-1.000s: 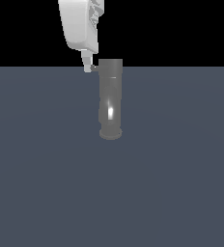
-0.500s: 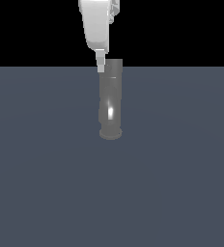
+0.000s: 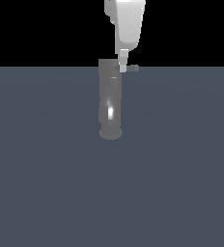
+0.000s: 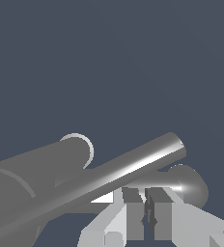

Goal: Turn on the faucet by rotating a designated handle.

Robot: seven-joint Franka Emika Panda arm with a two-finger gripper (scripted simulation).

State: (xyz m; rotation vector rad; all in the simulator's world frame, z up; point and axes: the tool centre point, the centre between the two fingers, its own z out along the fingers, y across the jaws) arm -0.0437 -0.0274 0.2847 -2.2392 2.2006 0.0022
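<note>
Gripper: hanging straight down at the faucet's 1 o'clock, tip touching the handle's root; wrist view showing its fingers pressed nearly together, clamping nothing.
Faucet: standing upright mid-scene on the slate-blue floor; dull grey metal cylinder, wider round foot, bright glint low down.
Handle: thin grey rod pointing toward 3 o'clock from the top.
Change: gripper now sitting further toward the exterior view's right than a second ago; handle swung round from left to right.
</note>
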